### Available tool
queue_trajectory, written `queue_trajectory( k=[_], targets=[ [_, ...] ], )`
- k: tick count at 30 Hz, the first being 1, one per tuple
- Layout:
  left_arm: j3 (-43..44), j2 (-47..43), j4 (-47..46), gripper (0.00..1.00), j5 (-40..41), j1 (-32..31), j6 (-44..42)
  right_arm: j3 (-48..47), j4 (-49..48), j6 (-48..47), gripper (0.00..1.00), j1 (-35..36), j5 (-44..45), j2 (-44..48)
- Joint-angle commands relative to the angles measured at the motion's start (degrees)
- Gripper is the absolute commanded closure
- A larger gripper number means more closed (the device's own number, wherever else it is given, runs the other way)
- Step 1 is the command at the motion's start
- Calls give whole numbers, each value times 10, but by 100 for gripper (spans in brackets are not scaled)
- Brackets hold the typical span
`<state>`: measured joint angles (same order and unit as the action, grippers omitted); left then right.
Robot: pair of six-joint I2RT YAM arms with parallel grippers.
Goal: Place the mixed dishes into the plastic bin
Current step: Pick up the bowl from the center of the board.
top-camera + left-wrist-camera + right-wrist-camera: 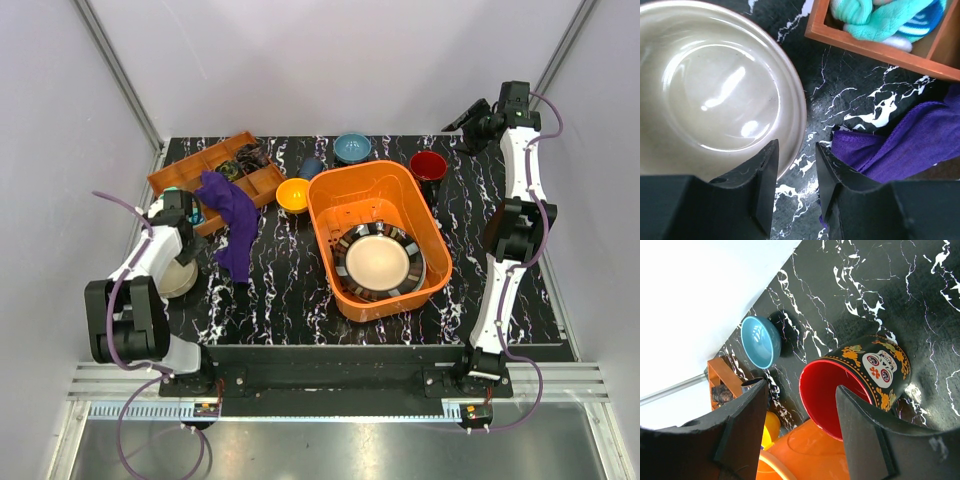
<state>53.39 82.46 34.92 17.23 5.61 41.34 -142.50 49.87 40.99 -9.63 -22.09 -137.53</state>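
Observation:
The orange plastic bin (330, 195) stands mid-table with a dark striped-rim plate (378, 262) inside. A red mug (428, 166) with a black skull pattern stands by the bin's back right corner. My right gripper (462, 122) hovers open above it, and the mug (875, 365) shows between the fingers. A small blue bowl (352, 148) lies behind the bin, and an orange-yellow bowl (293, 195) to its left. A beige bowl (178, 280) sits at the left. My left gripper (796, 165) is open and empty, with one finger over the rim of that bowl (710, 85). The light blue plate is out of view.
A brown-orange compartment tray (215, 170) sits at the back left, holding teal and blue socks. A purple cloth (232, 220) drapes from the tray onto the table beside the left gripper. A dark cup (312, 167) stands behind the yellow bowl. Walls close in on three sides.

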Motion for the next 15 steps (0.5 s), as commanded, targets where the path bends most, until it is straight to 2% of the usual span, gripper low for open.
queue_trajectory(
  k=[1, 5, 13, 15],
  targets=[
    [-14, 17, -44, 62, -16, 4, -13, -9, 8, -7, 35, 4, -10, 40],
    [-18, 29, -52, 67, -22, 4, -14, -3, 8, -8, 34, 6, -9, 45],
    [-12, 36, -58, 100, -29, 4, -22, 1, 9, -9, 34, 8, -9, 55],
    [-10, 37, -55, 100, -30, 5, -23, 2, 9, -9, 34, 8, -10, 56]
  ],
)
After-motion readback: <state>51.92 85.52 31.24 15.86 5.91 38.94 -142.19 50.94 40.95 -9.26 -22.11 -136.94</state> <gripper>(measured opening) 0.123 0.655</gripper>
